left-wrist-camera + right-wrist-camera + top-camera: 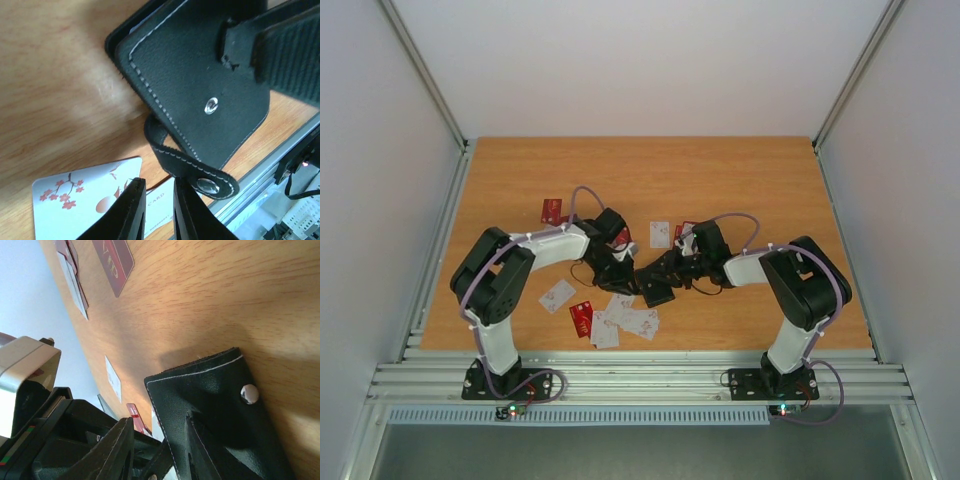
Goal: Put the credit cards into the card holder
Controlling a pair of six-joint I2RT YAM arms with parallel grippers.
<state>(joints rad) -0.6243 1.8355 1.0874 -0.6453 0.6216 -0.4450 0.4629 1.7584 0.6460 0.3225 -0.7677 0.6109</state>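
The card holder (190, 75) looked like black grained leather with pale stitching along its edge. It had a silver snap stud (211, 105) on the outer face and a narrow strap (170, 150) curling off one side to a second snap. It sat near the middle of the table (740, 180), between the two wrists and just above the wood. The right gripper (159, 421) pinched one edge of it, one ribbed pad pressed flat on the outer face.

The left gripper (157, 185) had its fingers drawn close, with a thin gap between them through which printed card showed. The strap's tip lay against one finger, and I could not tell whether it was caught.

The credit cards (625, 320) lay loose on the wood, scattered around the holder. A white one with red blossoms (85, 200) was just under the left fingers.

The holder's inside was turned away in every view. From above, most of the holder showed between the grippers.
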